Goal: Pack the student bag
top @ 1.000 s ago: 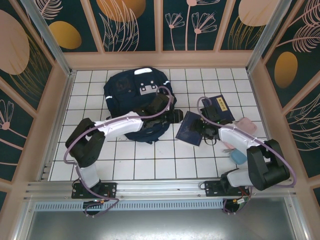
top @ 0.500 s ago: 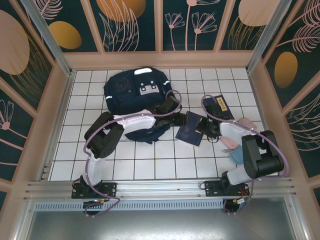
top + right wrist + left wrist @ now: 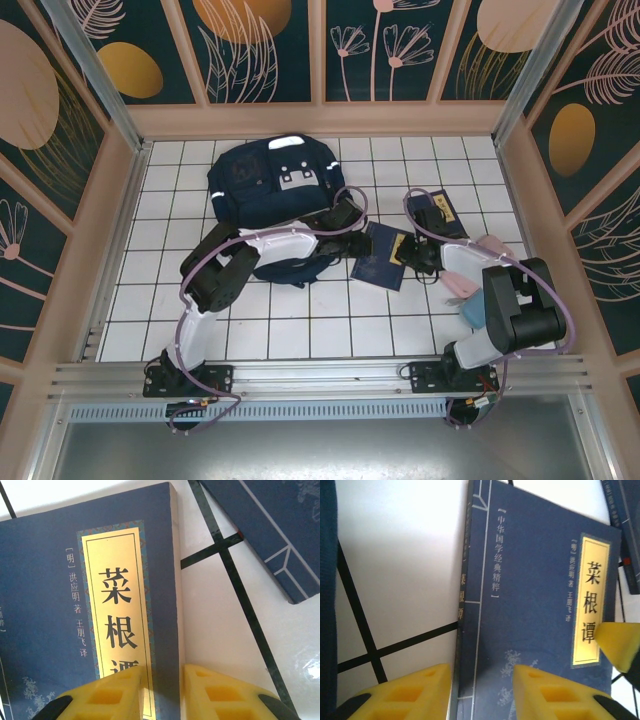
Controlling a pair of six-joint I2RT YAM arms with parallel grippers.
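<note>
Navy, white-striped student bag — dark blue booklet, gold label.

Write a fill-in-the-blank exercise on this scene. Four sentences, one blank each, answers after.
1. The student bag lies toward the ___ arm's side of the table.
2. The left gripper and the right gripper both have ___ fingers.
3. Counting the near booklet at both grippers and the far booklet, there are ___ dark blue booklets.
4. The table is covered in white ___.

Missing words: left; yellow; two; tiles
</note>
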